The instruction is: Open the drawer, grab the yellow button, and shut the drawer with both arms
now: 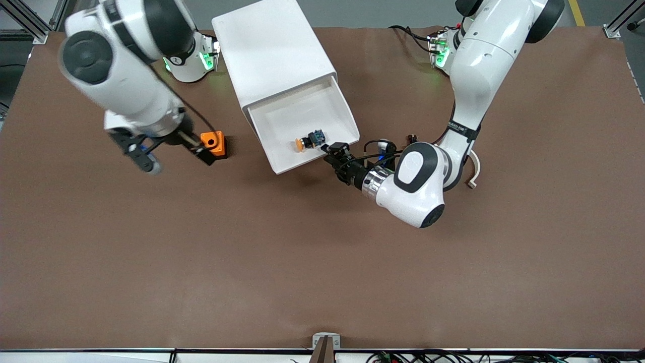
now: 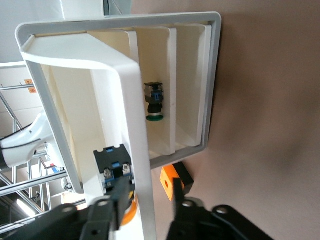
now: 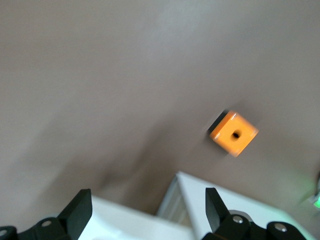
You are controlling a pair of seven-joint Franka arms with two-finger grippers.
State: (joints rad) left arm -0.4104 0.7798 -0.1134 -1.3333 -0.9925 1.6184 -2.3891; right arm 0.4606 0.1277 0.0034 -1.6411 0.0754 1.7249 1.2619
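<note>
The drawer (image 1: 297, 113) stands pulled out of the white cabinet (image 1: 272, 50). The button (image 1: 309, 141), with its orange cap and black-blue body, lies inside near the drawer's front wall. My left gripper (image 1: 330, 153) is open at that front wall. In the left wrist view its fingers (image 2: 119, 200) straddle the front wall (image 2: 140, 150), one inside beside the button (image 2: 116, 169), one outside, with a gap to the wall. My right gripper (image 1: 171, 154) is open and empty above the table beside the orange cube (image 1: 214, 143).
The orange cube with a round hole also shows in the right wrist view (image 3: 233, 133) and the left wrist view (image 2: 172, 181). A lower drawer holds a green-capped button (image 2: 154, 102). A small black piece (image 1: 412, 137) lies by the left arm.
</note>
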